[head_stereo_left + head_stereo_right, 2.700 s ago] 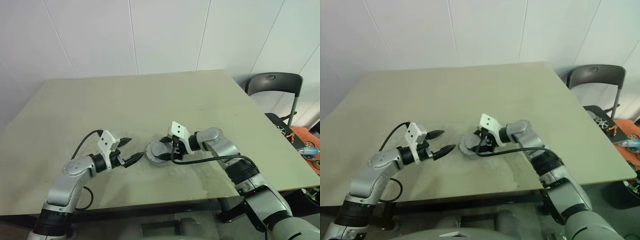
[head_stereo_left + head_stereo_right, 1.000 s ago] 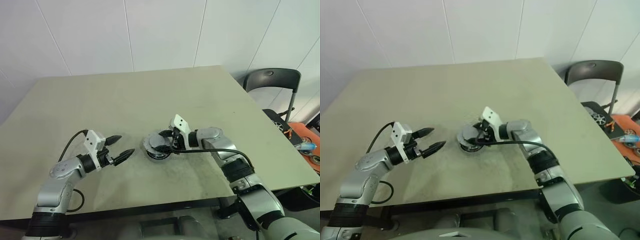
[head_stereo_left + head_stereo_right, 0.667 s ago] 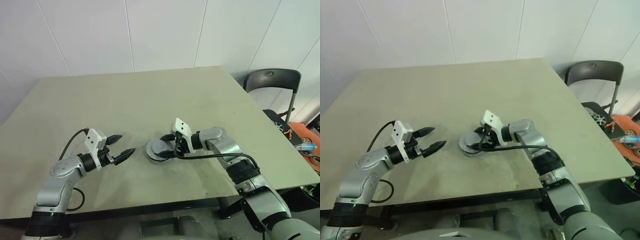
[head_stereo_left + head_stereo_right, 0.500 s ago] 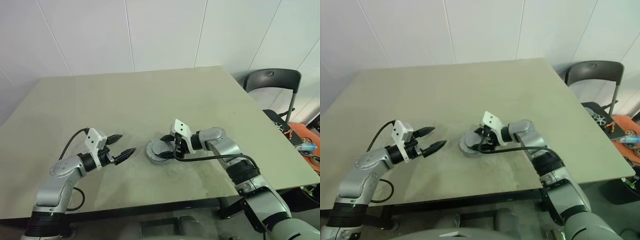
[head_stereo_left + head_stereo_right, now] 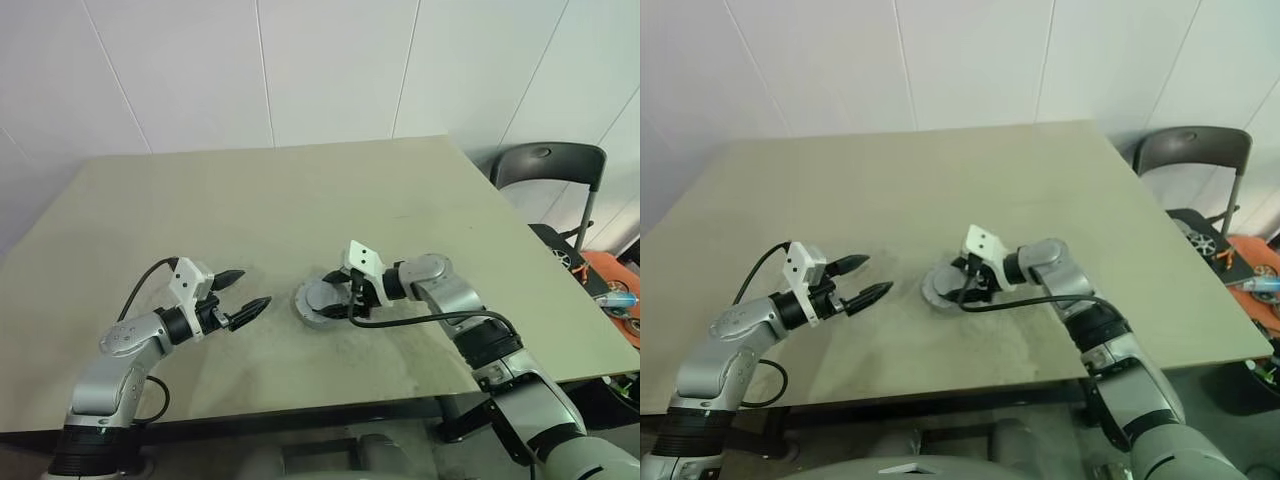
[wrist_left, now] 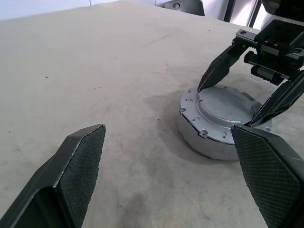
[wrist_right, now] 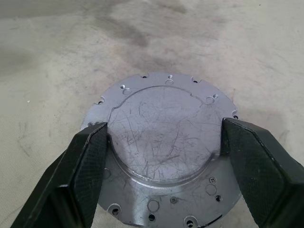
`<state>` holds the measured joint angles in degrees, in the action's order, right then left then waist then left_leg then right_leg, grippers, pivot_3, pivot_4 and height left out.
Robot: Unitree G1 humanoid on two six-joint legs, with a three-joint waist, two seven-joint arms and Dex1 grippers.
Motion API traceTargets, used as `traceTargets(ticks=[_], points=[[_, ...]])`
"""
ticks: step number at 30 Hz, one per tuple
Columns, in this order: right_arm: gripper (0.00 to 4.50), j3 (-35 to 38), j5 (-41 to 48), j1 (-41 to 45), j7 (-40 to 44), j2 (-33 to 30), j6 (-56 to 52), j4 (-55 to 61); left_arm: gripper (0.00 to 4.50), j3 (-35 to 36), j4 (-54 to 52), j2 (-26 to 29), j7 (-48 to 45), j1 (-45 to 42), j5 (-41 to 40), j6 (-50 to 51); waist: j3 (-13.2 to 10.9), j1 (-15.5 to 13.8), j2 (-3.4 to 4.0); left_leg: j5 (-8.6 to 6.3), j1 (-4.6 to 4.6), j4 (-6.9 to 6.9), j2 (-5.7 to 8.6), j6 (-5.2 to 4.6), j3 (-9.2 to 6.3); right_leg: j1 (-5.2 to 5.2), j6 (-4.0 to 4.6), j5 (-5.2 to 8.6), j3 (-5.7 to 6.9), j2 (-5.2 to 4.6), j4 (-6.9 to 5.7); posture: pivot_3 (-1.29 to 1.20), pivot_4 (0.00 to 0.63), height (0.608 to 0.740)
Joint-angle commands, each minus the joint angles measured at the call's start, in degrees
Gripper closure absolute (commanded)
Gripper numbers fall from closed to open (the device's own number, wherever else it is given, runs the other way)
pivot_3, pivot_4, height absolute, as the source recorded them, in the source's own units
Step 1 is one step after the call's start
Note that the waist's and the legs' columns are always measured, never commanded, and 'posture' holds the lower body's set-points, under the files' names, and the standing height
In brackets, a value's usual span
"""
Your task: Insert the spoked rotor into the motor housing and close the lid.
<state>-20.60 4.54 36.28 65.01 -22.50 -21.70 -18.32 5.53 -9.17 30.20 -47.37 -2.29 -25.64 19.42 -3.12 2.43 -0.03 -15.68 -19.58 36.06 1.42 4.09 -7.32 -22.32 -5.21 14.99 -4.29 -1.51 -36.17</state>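
From the head camera, a wide beige table (image 5: 300,200) stands against a white panelled wall, with a dark grey chair (image 5: 548,168) past its far right corner. The motor housing (image 5: 322,302), a shallow round light-grey metal casing, lies toward the table's near edge, a little right of the middle. The right gripper (image 5: 338,298) reaches in from the right, its two black fingers spread on either side of the casing's top. The left gripper (image 5: 247,291) is over the table well to the left of the housing, its fingers wide apart and holding nothing. The left wrist camera looks low across the table and shows the housing's side wall and bolt holes around its rim, with the right gripper's fingers at the raised centre. The right wrist camera looks straight down onto the scratched flat lid (image 7: 161,130), the fingers flanking its raised disc, seemingly touching its edges.
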Motion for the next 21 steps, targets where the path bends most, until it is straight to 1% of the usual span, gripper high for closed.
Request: traceTargets(ticks=[1, 10, 21], points=[[1.04, -1.47, -1.95, -0.24, 0.44, -1.24, -0.5, -1.07, 0.0, 1.1, -2.17, 0.4, 0.05, -0.24, -0.77, -0.5, 0.0, 0.03, 0.0, 0.0, 0.01, 0.0, 0.0, 0.0, 0.0, 0.02, 0.0, 0.0, 0.0, 0.0, 0.0, 0.0, 0.0, 0.74], [1.04, -1.07, -3.63, 1.28, -4.29, -0.13, 0.52, -5.33, 0.0, 0.8, -2.75, 0.24, 0.37, -0.49, -0.86, 0.17, 0.02, 0.09, -0.02, 0.0, 0.13, 0.05, 0.0, 0.0, 0.02, 0.12, 0.01, 0.0, -0.02, 0.01, -0.02, 0.0, 0.0, 0.74], [1.04, -3.74, -4.13, 0.09, -0.79, -1.5, -2.0, -4.14, 0.0, 0.92, -1.02, 0.31, -0.28, -0.81, -0.46, -0.87, 0.05, 0.02, -0.03, 0.01, 0.2, 0.12, -0.01, 0.0, 0.02, 0.23, 0.04, 0.0, -0.02, 0.01, -0.04, 0.0, 0.0, 0.74]])
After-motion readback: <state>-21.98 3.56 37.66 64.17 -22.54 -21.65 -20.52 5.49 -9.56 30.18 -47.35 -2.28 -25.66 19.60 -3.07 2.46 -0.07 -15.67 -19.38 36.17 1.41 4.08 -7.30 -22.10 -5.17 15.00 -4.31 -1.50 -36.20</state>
